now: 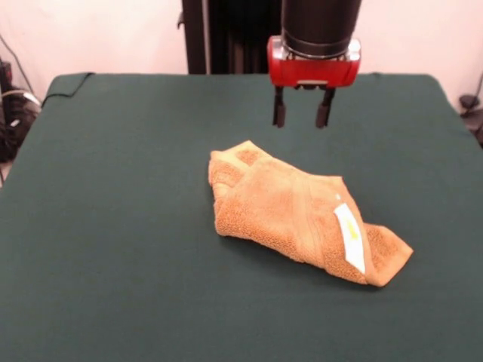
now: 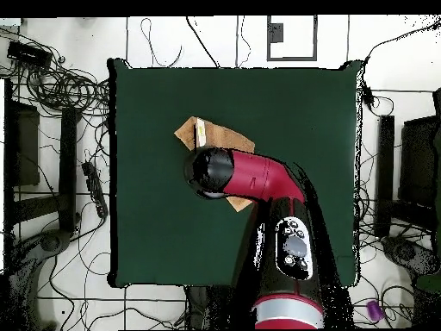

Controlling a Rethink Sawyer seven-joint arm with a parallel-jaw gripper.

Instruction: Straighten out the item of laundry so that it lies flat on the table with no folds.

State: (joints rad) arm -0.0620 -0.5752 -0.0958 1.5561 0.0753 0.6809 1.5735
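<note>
Crumpled orange-tan terry towel (image 1: 302, 219) lies mid dark green felt table (image 1: 113, 226); black-fingered gripper (image 1: 303, 115) hovers spread, empty, toward pedestal edge.

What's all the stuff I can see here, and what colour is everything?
towel: one, orange-tan, crumpled and folded over itself near the middle of the table
care label: one, white, on the towel's top side toward its pointed end
table: one, dark green cloth surface, fills most of the front view
cables: many, dark, on the floor around the table in the overhead view
arm: one, red and black, reaching over the towel
gripper: one, black fingers, open, hanging above the table behind the towel, touching nothing
</note>
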